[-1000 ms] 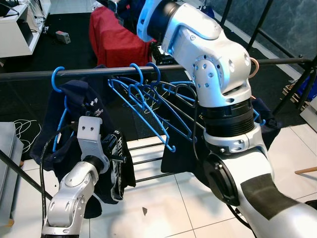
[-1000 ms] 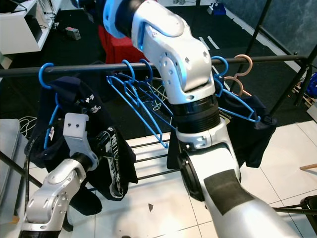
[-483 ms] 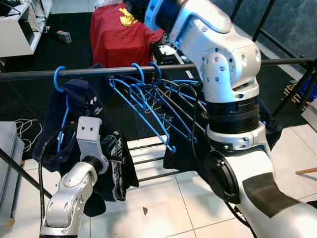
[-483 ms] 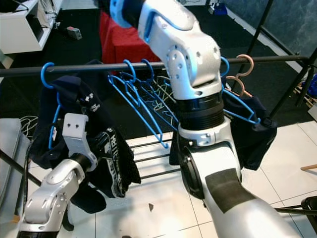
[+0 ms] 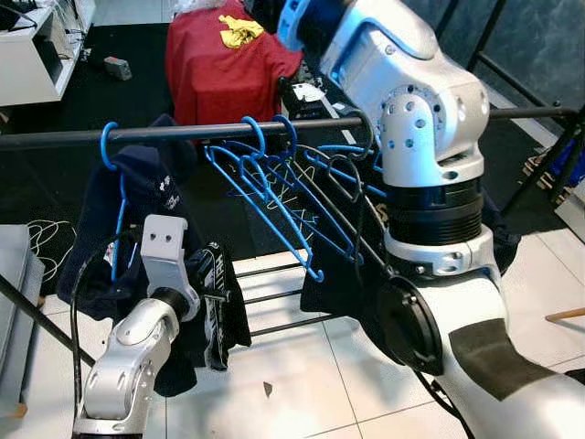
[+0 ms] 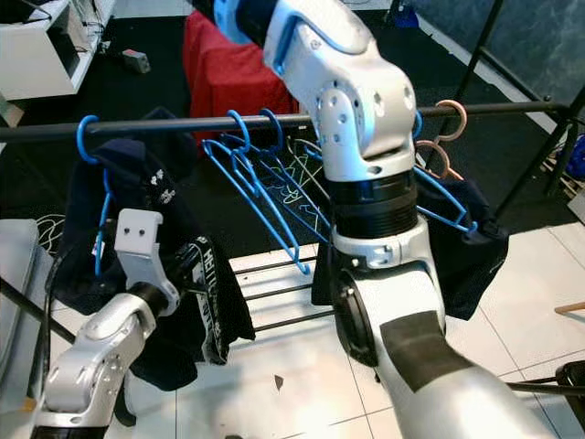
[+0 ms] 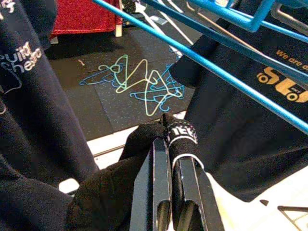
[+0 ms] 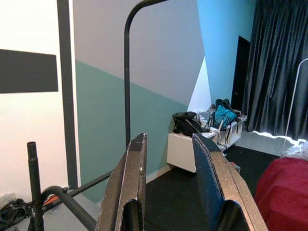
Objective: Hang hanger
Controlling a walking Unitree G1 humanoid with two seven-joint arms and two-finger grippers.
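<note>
At the lower left of the frame the left gripper (image 7: 174,144) is clamped on a dark garment (image 5: 215,302), the right gripper (image 8: 168,166) has its 2 fingers apart and empty, and blue hangers (image 5: 274,197) hang on the black rail (image 5: 183,133) at upper centre.

Lab room: clothes rail (image 5: 183,131), floor mats (image 7: 96,101).

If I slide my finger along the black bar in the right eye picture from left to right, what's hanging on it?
Blue plastic hanger hook holding a dark navy shirt → two blue hanger hooks side by side → the robot's silver right arm crossing the bar → pink hanger hook.
</note>
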